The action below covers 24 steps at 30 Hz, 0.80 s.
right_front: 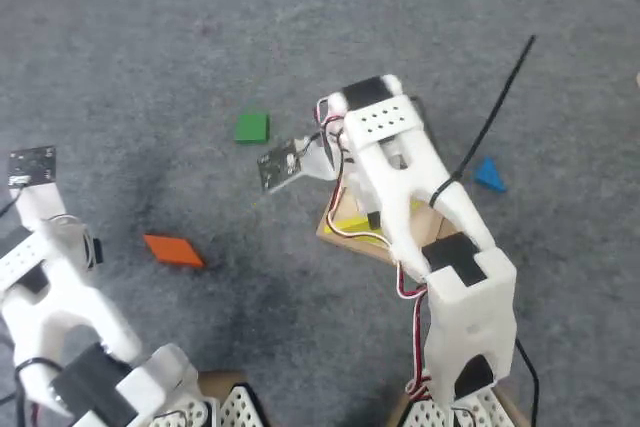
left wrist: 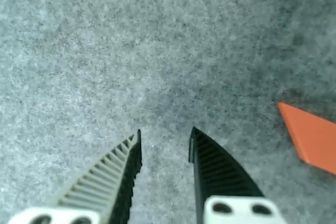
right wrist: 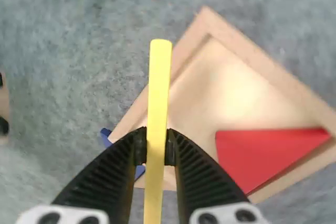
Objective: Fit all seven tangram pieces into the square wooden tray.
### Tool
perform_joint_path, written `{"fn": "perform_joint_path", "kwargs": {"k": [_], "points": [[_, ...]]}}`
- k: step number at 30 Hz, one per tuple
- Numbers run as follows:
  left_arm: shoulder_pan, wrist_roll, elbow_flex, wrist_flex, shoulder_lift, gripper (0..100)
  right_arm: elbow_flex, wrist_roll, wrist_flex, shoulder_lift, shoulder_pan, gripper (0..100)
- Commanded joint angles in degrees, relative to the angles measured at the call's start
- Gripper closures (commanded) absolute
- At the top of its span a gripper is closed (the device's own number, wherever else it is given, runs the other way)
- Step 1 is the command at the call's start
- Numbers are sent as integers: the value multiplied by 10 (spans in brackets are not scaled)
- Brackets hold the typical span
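Right gripper (right wrist: 155,132): clamped on yellow piece (right wrist: 159,77), held on edge, long axis running out from the jaws across a corner of the wooden tray (right wrist: 231,87) just below. Red piece (right wrist: 262,153): flat in tray, beside bare floor. Left gripper (left wrist: 165,130): parted, empty, over carpet, near orange piece (left wrist: 310,137), well apart from tray. Next move, by judgement: turning yellow piece flat onto bare floor.
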Motion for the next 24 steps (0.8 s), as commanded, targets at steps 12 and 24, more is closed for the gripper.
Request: {"fn": "perform_joint_path", "kwargs": {"k": [12, 24], "points": [[-2, -7, -2, -9, -21, 852, -110, 47, 21, 97, -8, 991], [-2, -7, 12, -8, -25, 852, -112, 44, -25, 103, -54, 989]]}}
